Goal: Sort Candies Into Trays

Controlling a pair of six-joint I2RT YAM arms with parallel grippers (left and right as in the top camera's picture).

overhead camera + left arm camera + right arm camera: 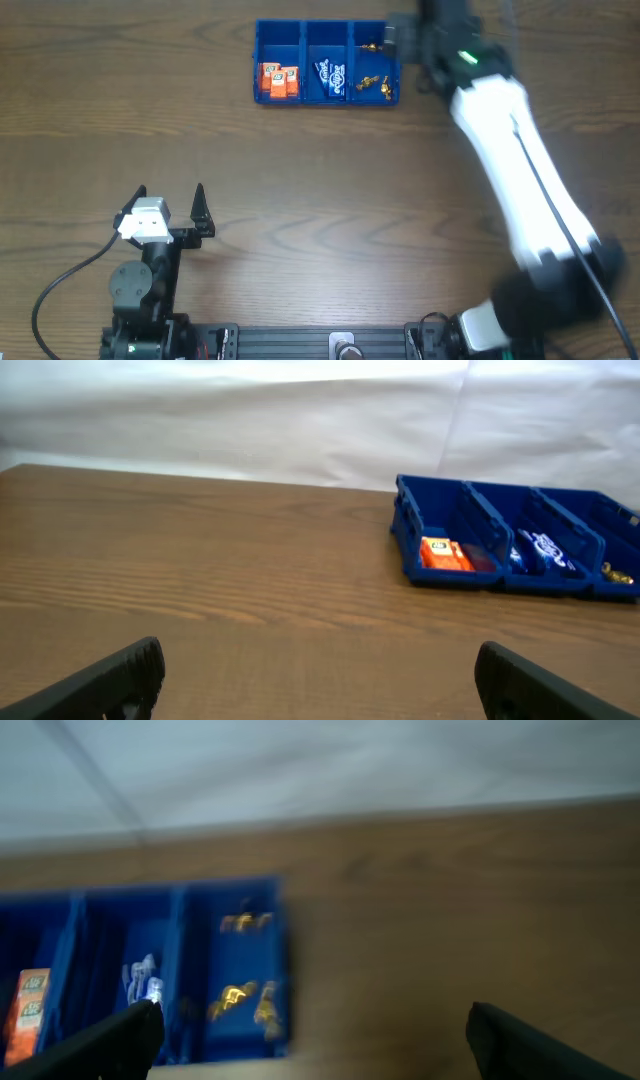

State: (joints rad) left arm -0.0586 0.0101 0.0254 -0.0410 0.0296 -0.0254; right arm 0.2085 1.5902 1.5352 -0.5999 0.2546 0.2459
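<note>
Three compartments in the blue tray [258, 60], long axis side to side: orange candies [279, 82], blue ones [329, 76], gold ones [374, 84] | right gripper [312, 1012] spread wide, just beside tray's gold end, way nearer | left gripper [170, 190] also wide, well apart from tray

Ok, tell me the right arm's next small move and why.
Probably draw the right hand back from the blue tray: its fingers stand open with nothing between them, and the orange candies, blue candies and gold candies in view already lie in separate compartments.
</note>
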